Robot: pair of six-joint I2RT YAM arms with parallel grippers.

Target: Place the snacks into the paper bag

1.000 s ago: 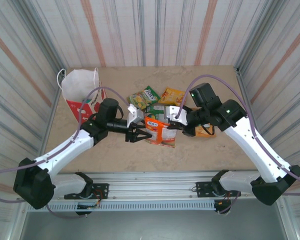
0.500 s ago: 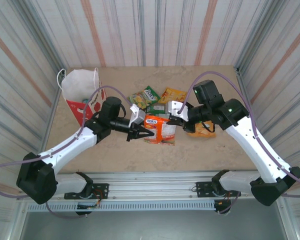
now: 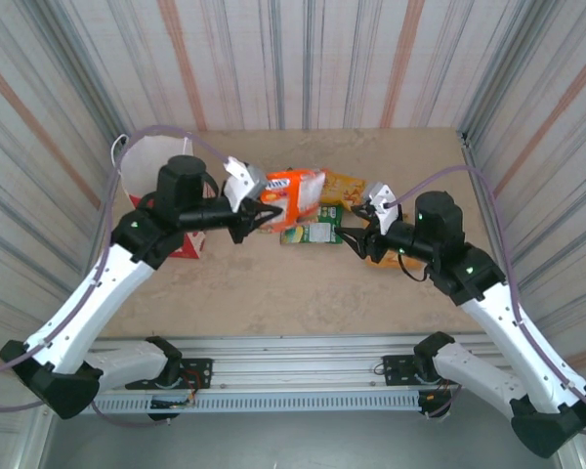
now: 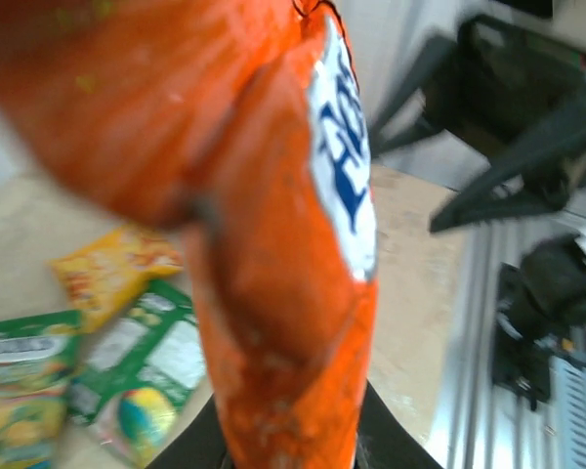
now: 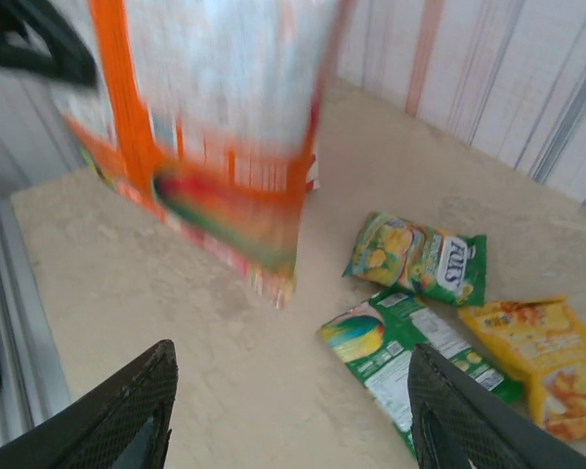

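- The paper bag (image 3: 145, 164) stands upright on the table (image 3: 273, 293), behind the left pincer (image 3: 264, 208) and off to its left. Its white mouth gapes upward, and the arm covers part of its red lower half.
- The left pincer is pressed together on the left edge of the orange packet (image 3: 295, 193) and holds it clear of the table.
- The orange packet sticks out beyond the left pincer's tips. It is glossy and creased, with a white oval carrying blue lettering (blurred in the left wrist view, so I cannot read it). Its back is pale with orange bars.
- Loose snacks lie flat on the table below and beyond the held packet: a green packet (image 5: 415, 259), a dark green packet (image 5: 400, 342) and a yellow packet (image 5: 542, 362). They sit ahead of the right pincer (image 5: 291, 362) and to its right.
- The right pincer is spread wide with nothing between its fingers (image 5: 127, 410), and it touches no packet. The orange packet hangs ahead of it, to its left.
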